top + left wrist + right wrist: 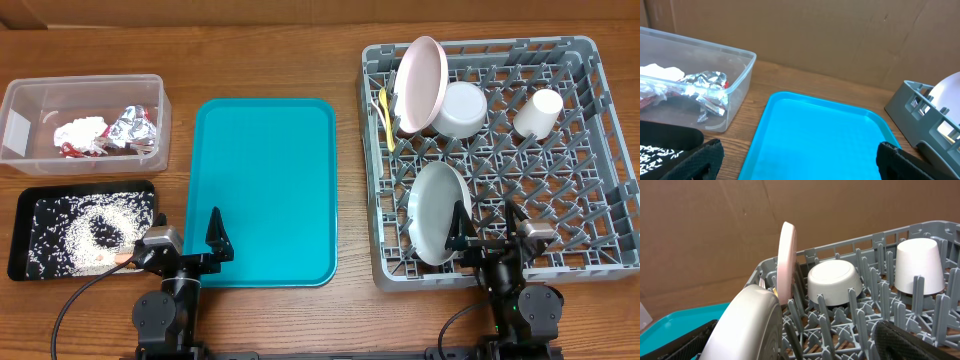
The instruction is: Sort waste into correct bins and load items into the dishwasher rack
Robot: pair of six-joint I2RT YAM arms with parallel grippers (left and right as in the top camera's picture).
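Note:
The clear tub holds the foil ball, white napkin and red packet. The black tray holds rice and a small orange piece. The grey rack holds the white plate on edge, an upturned bowl, an upturned cup, the grey-green plate and the yellow fork. My left gripper is open and empty over the teal tray's near edge. My right gripper is open at the rack's near edge, beside the grey-green plate.
The flat teal tray lies bare between the bins and the rack; it fills the lower middle of the left wrist view. A cardboard wall stands behind the table. The tub's foil shows in the left wrist view.

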